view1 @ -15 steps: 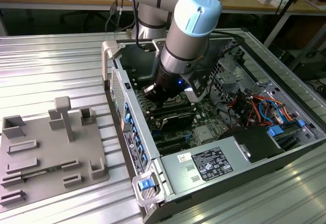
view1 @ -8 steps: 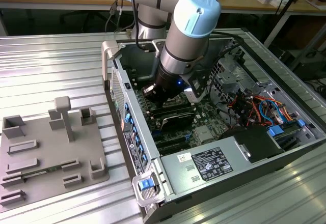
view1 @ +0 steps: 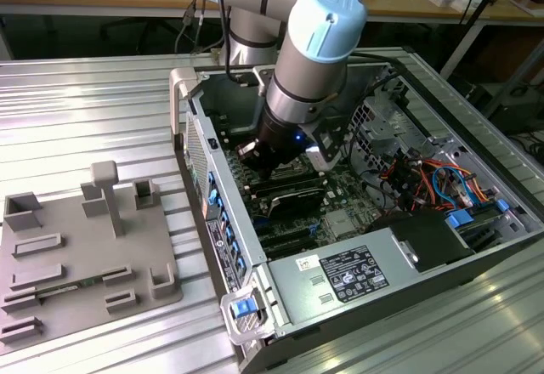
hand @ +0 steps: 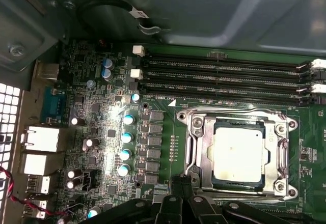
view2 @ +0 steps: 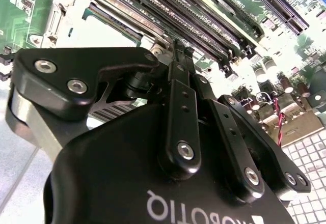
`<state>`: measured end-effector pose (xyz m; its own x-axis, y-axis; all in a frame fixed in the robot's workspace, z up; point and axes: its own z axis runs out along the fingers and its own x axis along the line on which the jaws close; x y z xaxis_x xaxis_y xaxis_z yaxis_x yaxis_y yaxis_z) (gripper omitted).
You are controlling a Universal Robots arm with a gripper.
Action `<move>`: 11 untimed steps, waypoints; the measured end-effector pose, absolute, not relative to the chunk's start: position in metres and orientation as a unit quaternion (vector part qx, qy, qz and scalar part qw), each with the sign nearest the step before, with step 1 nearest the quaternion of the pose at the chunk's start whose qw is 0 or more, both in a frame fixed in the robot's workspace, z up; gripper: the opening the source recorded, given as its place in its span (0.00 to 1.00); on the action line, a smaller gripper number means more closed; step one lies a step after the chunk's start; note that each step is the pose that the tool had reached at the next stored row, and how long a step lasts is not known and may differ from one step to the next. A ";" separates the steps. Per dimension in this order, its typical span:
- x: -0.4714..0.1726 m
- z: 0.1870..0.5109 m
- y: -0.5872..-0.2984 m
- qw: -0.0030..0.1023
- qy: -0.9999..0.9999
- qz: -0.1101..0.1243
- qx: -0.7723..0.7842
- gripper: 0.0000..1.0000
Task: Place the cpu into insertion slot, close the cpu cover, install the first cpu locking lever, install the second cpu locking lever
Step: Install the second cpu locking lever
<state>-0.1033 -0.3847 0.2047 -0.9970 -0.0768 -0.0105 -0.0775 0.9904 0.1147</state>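
The end effector (view2: 179, 56) is inside the open computer case. In the second wrist view its two black fingers (view2: 178, 107) meet at the tips, so it looks closed, and I see nothing held between them. In the first wrist view those tips sit low over the green board, just beside one corner of the cpu cover (hand: 196, 152).

The cpu (hand: 239, 155) is already lying flat in the insertion slot (hand: 279, 186) (its pale grey top shows through the square hole). The shiny cover looks folded down around it. I cannot tell if either thin locking lever is hooked in place.

I think the job in hand is a locking lever. To do it well, the tips should push only on the thin metal bar, slowly and straight. They should keep off the chip and the little round parts (hand: 126, 137) close by. A slip could scratch the board.

Past the socket lie the long black memory slots (hand: 224, 74), then the grey wall of the computer case (hand: 204, 10). Outside it, the ribbed metal table (view1: 85, 102) carries a grey holder tray (view1: 51, 263).
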 end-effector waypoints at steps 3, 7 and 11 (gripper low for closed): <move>-0.103 0.202 -0.384 0.003 0.998 0.058 -0.039 0.11; -0.103 0.201 -0.384 0.003 0.998 0.057 -0.039 0.11; -0.103 0.201 -0.383 0.003 0.998 0.055 -0.039 0.11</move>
